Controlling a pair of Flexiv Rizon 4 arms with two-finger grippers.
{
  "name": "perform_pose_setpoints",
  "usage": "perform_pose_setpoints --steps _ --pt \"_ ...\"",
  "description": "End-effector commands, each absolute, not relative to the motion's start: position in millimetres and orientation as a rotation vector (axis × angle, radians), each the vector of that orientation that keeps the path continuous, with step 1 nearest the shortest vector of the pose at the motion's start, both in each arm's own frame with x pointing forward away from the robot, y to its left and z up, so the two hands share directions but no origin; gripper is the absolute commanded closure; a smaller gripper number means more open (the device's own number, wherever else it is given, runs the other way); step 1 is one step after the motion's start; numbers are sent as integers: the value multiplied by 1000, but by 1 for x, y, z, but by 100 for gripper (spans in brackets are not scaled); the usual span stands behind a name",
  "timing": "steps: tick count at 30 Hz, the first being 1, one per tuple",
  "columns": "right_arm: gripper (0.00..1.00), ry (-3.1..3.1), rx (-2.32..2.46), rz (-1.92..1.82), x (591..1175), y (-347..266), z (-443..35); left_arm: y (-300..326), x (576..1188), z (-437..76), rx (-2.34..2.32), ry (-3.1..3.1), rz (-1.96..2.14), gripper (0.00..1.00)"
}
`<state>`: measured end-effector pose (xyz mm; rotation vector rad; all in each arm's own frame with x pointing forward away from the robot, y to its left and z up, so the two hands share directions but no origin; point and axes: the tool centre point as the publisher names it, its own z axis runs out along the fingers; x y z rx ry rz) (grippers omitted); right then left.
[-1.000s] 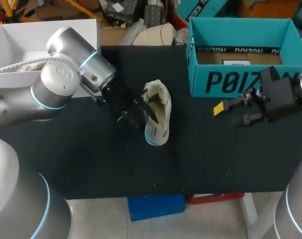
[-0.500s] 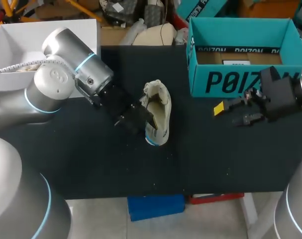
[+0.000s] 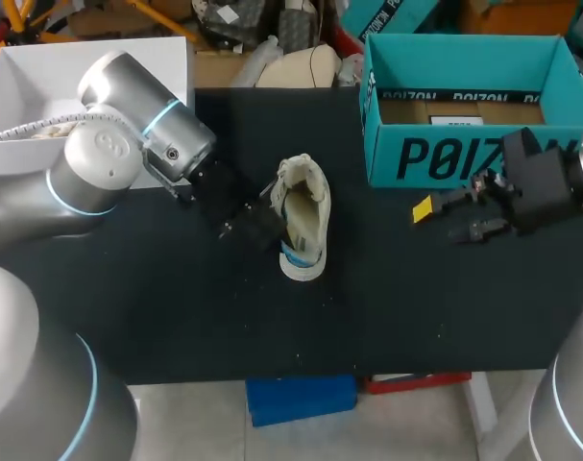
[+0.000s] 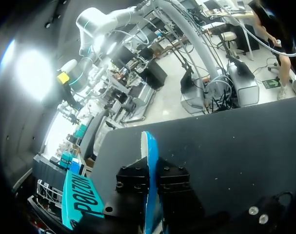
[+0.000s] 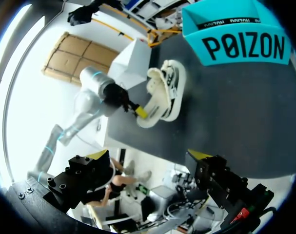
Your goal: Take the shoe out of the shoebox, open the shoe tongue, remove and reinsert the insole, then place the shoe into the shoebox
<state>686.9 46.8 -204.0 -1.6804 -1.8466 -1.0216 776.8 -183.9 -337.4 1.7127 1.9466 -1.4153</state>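
The pale shoe [image 3: 308, 197] sits upright in the middle of the black table [image 3: 176, 307], near the teal shoebox [image 3: 464, 158]. The left gripper [image 3: 275, 226] pinches the thin, blue-edged insole [image 4: 148, 151] at the shoe's opening. The right gripper [image 3: 443, 219] hangs in front of the shoebox, its 2 fingers spread.

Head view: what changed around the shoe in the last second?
The left pincer, shut on a thin blue strip that is likely the insole, drew back slightly toward its own side. More blue now shows at the shoe's heel. The shoe, shoebox and open right pincer stayed put.
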Motion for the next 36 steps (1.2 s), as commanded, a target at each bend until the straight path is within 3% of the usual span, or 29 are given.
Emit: perform_pose_setpoints --steps 1,17,36 --pt "0 -1848 -1682 -1018 687 47 -204 -189 791 -352 1700 1929 -1453 100" --pt "0 -1848 -1682 -1018 687 47 -204 -199 838 -374 1682 1924 -1404 100" --pt "0 -1848 -1682 -1018 687 47 -204 -191 843 -380 1903 1985 -1078 100"
